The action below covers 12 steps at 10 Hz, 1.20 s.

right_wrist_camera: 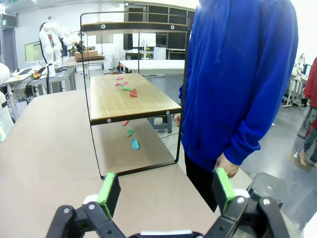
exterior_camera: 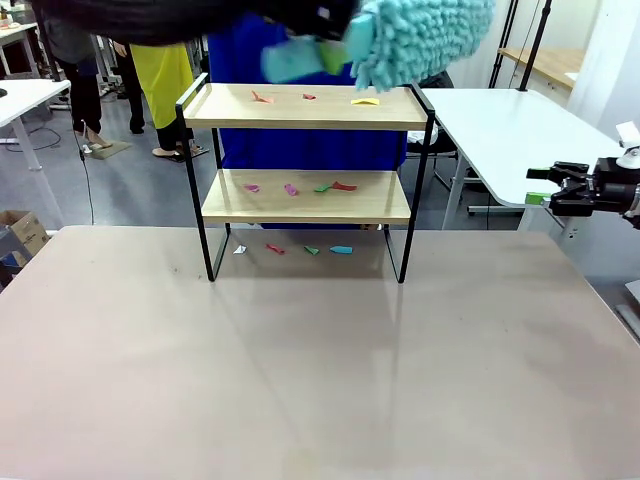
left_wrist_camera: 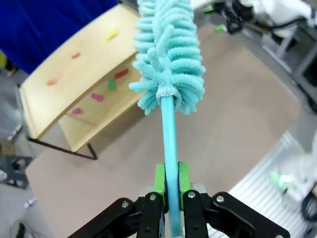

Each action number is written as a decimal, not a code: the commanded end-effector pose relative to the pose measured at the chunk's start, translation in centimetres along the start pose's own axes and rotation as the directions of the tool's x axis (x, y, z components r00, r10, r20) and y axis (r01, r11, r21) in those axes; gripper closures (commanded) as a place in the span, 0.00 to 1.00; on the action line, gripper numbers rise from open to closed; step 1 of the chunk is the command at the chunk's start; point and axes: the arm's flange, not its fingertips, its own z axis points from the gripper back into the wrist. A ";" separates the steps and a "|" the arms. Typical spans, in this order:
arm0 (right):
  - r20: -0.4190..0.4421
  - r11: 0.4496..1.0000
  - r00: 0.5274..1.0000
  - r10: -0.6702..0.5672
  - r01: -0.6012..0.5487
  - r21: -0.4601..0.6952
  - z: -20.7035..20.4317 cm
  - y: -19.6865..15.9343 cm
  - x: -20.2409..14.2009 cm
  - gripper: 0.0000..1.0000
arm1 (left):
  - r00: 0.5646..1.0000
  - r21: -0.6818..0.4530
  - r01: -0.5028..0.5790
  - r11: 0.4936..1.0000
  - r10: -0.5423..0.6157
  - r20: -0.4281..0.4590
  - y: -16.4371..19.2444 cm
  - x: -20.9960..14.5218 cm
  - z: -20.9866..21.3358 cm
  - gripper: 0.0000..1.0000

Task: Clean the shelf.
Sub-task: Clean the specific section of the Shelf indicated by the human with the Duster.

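The shelf (exterior_camera: 305, 118) stands at the far middle of the table, two wooden boards in a black frame. Small coloured paper scraps (exterior_camera: 365, 101) lie on its top board, more scraps (exterior_camera: 290, 188) on the lower board, and others (exterior_camera: 311, 250) on the table beneath. My left gripper (left_wrist_camera: 169, 174) is shut on the teal handle of a fluffy teal duster (left_wrist_camera: 171, 59). The duster head (exterior_camera: 420, 40) hovers above the top board's right end. My right gripper (exterior_camera: 558, 187) hangs open off the table's right side, its jaws (right_wrist_camera: 167, 191) holding nothing. The shelf (right_wrist_camera: 129, 101) lies ahead of it.
A person in a blue hoodie (right_wrist_camera: 237, 84) stands right behind the shelf, one hand (right_wrist_camera: 227, 166) hanging by the table edge. A white table (exterior_camera: 510, 130) sits at the back right. The brown table (exterior_camera: 300, 370) in front of the shelf is bare.
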 end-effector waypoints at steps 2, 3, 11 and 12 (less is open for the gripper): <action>-0.007 1.000 1.000 -0.015 0.015 -0.001 -0.1 0.0 0.5 0.00 | 0.969 0.205 -0.246 0.947 0.239 0.062 -3.8 4.2 -4.8 0.87; -0.007 1.000 1.000 -0.015 0.015 -0.001 -0.1 0.0 0.5 0.00 | 0.951 0.226 -0.308 0.924 0.295 0.091 -4.5 5.3 -5.8 0.87; -0.007 1.000 1.000 -0.015 0.015 -0.001 -0.1 0.0 0.5 0.00 | 0.847 0.086 -0.530 0.843 0.531 0.012 -2.9 8.2 -13.7 0.87; -0.007 1.000 1.000 -0.015 0.015 -0.001 -0.1 0.0 0.5 0.00 | 0.839 0.113 -0.541 0.833 0.544 0.006 -2.9 8.2 -14.7 0.87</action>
